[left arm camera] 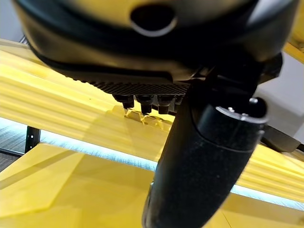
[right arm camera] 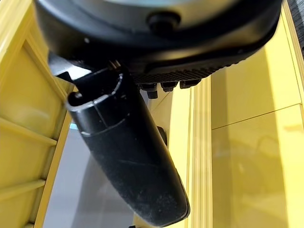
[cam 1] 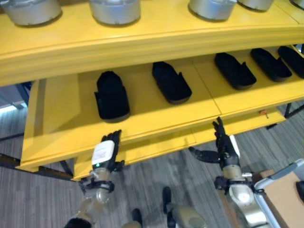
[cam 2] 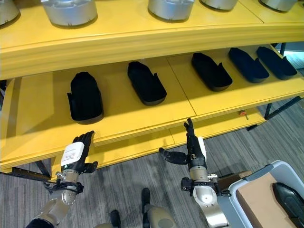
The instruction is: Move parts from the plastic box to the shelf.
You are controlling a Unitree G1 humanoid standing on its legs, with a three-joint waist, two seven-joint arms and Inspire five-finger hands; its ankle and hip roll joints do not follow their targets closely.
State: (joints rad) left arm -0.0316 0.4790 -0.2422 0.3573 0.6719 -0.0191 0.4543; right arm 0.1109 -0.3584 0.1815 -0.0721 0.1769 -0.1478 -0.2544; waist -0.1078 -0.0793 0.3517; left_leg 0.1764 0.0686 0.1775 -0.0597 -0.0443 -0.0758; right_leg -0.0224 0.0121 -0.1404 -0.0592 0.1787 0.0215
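Nearest to us are our two hands, both raised at the front edge of the yellow shelf [cam 1: 61, 128]. Our left robot hand [cam 1: 107, 154] has its fingers straight and holds nothing; our right robot hand [cam 2: 192, 149] is the same, fingers pointing up and thumb stuck out sideways, empty. We judge both are released because parts have already been set down: five black parts lie in a spaced row on the middle board, the leftmost part [cam 2: 85, 97] just beyond the left hand and the second part [cam 2: 146, 83] beside it, each with room for fingers to withdraw.

On the top board stand grey metal cylinders [cam 1: 115, 10], apart from the row below.

Our right eye view shows the plastic box [cam 2: 232, 197] at lower right, with one more black part [cam 2: 289, 197] lying in it beside a brown block [cam 2: 259, 199]; so, as we judge it, work remains.

Our wrist views show each thumb extended against the yellow boards, confirming nothing is held.
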